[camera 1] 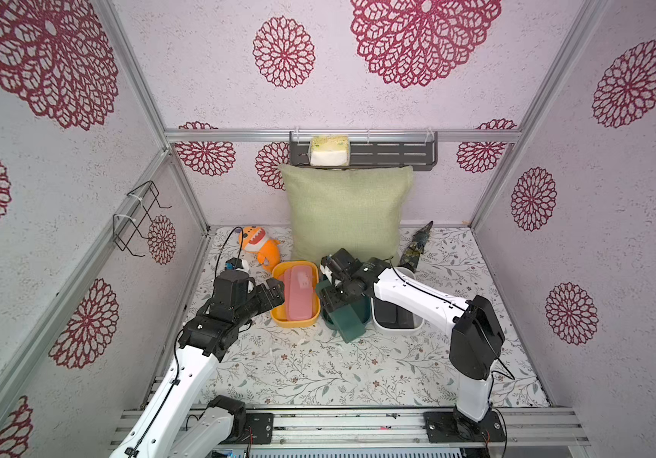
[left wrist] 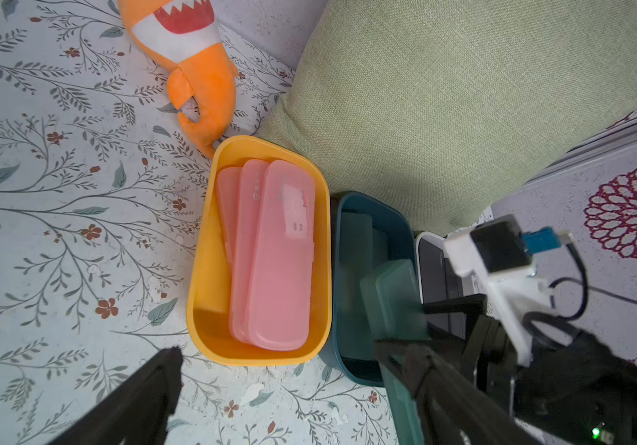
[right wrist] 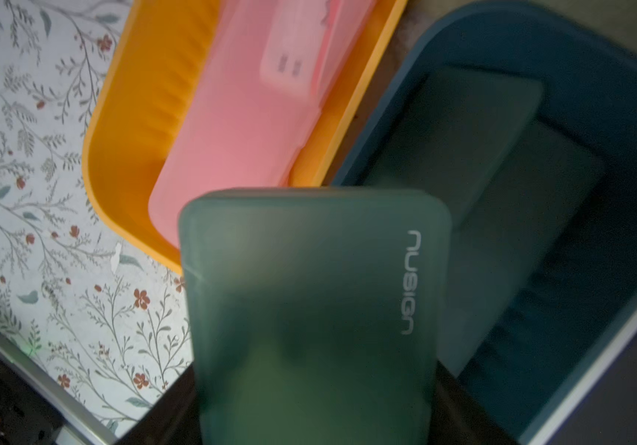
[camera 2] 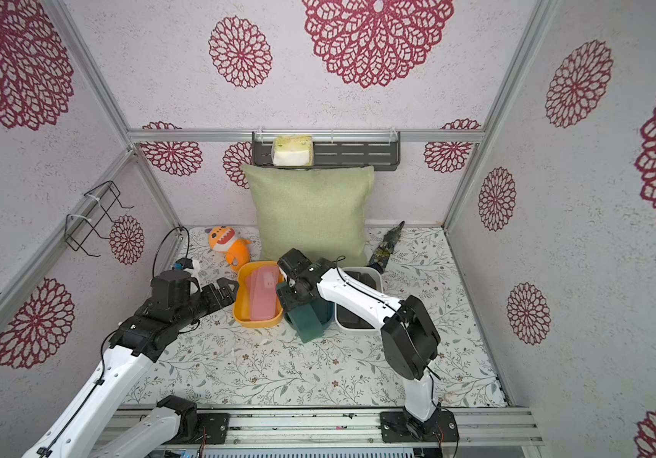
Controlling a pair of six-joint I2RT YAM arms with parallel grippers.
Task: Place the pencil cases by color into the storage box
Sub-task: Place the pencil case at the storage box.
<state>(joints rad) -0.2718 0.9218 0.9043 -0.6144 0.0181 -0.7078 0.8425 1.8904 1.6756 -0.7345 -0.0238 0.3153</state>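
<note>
Right gripper (camera 1: 337, 304) jaws clenched on dark green pencil case (right wrist: 309, 308), held tilted over teal tub (right wrist: 598, 50), mid-bench toward the far edge; other green cases lie inside; best to level it, align it lengthwise with the tub and lower it before letting go; left gripper (camera 1: 274, 301) jaws released, empty, beside yellow tub (left wrist: 201, 269) holding pink pencil cases (left wrist: 278, 262); green case reads "nusign"; pink label unreadable.

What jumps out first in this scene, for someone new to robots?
The right gripper holds a dark green pencil case tilted over the teal tub, mid-table. Next to it, pink pencil cases lie in a bright yellow tub. Behind them a big green pillow leans on the back wall.
</note>
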